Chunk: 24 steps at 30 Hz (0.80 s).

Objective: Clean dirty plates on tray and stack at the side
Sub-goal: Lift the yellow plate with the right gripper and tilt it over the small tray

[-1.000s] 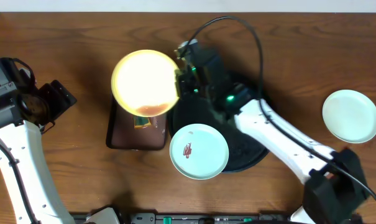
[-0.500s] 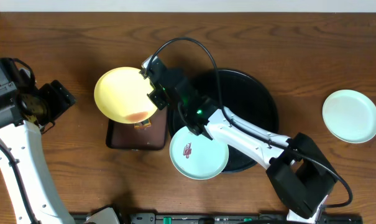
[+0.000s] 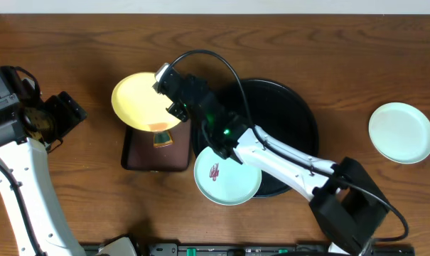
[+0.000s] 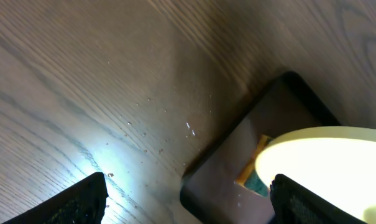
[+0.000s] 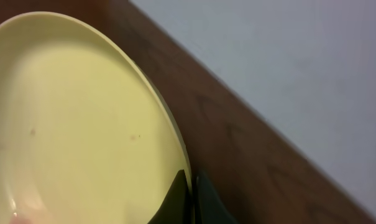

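Note:
The pale yellow plate (image 3: 140, 101) hangs tilted over the left part of the table, a reddish-brown smear at its lower edge. My right gripper (image 3: 169, 92) is shut on its right rim; in the right wrist view the gripper (image 5: 191, 186) pinches the rim of the plate (image 5: 82, 118). A mint-blue plate (image 3: 227, 173) with a red smear rests on the front-left rim of the black tray (image 3: 289, 114). Another mint-blue plate (image 3: 401, 133), without a smear, lies on the table at far right. My left gripper (image 3: 71, 114) (image 4: 188, 202) stands open and empty, left of the yellow plate (image 4: 330, 158).
A dark-brown rectangular tray (image 3: 140, 153) (image 4: 275, 124) lies under the yellow plate, with a yellow-green sponge (image 3: 163, 139) (image 4: 253, 177) in it. Small crumbs dot the wood (image 4: 156, 118) beside it. My right arm (image 3: 286, 160) stretches across the black tray.
My right arm has moved the yellow plate a little left above the brown tray and tilted it. The left arm has stayed still.

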### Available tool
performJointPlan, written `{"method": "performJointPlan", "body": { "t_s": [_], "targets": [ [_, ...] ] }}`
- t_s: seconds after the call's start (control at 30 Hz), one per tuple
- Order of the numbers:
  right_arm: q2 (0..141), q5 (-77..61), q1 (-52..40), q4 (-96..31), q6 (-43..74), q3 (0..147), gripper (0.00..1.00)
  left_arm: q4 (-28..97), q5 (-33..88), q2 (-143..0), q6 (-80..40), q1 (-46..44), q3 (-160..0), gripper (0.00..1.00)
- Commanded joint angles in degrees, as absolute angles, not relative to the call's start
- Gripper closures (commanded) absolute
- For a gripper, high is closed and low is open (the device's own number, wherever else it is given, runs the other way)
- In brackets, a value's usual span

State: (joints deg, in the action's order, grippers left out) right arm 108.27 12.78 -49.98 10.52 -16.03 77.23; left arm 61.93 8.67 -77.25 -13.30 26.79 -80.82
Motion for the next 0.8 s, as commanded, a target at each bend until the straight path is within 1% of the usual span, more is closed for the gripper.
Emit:
{"method": "performJointPlan", "body": {
  "t_s": [0.0, 0.17, 0.37, 0.77],
  "targets": [
    [105.23, 20.56, -52.38, 13.06, -23.97, 78.02, 0.99, 62.15, 8.36, -77.47, -13.39, 27.05, -81.87, 0.15],
    [104.49, 25.71, -54.96, 15.88, -30.76, 78.02, 0.99, 62.15, 8.36, -77.47, -13.39, 27.05, -81.89, 0.15],
    [103.90, 30.24, -56.62, 17.67, -34.89, 78.02, 0.99, 62.15, 8.36, -77.47, -13.39, 27.05, -81.89, 0.15],
    [99.77, 30.22, -57.10, 17.80, -35.48, 78.02, 0.99, 62.15, 8.36, -77.47, -13.39, 27.05, -81.89, 0.15]
  ]
}}
